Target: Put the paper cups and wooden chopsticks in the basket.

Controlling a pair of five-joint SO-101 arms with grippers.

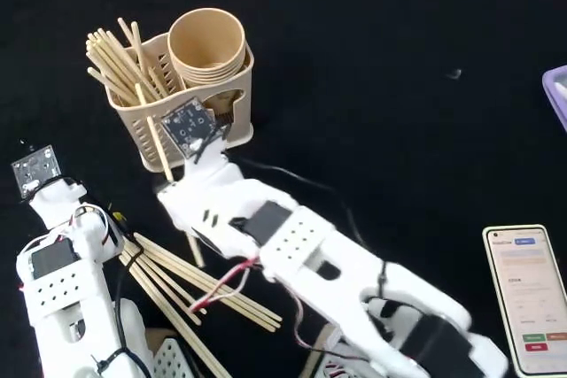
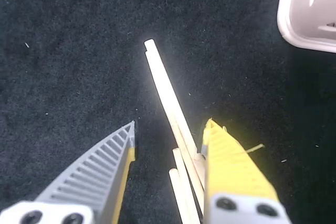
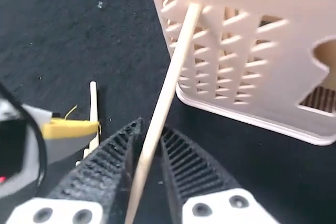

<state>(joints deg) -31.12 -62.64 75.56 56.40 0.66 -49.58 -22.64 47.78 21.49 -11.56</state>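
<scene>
The beige slotted basket stands at the back left, holding stacked paper cups and several wooden chopsticks. My right gripper is shut on one chopstick, which leans with its far end against the outside of the basket; from above this gripper sits just in front of the basket. A bundle of loose chopsticks lies on the table. My left gripper is open around the bundle's end, the sticks resting beside its yellow finger.
A phone lies at the front right and a purple object pokes in at the right edge. The black cloth to the right of the basket is open room. The right arm's body crosses the table's front.
</scene>
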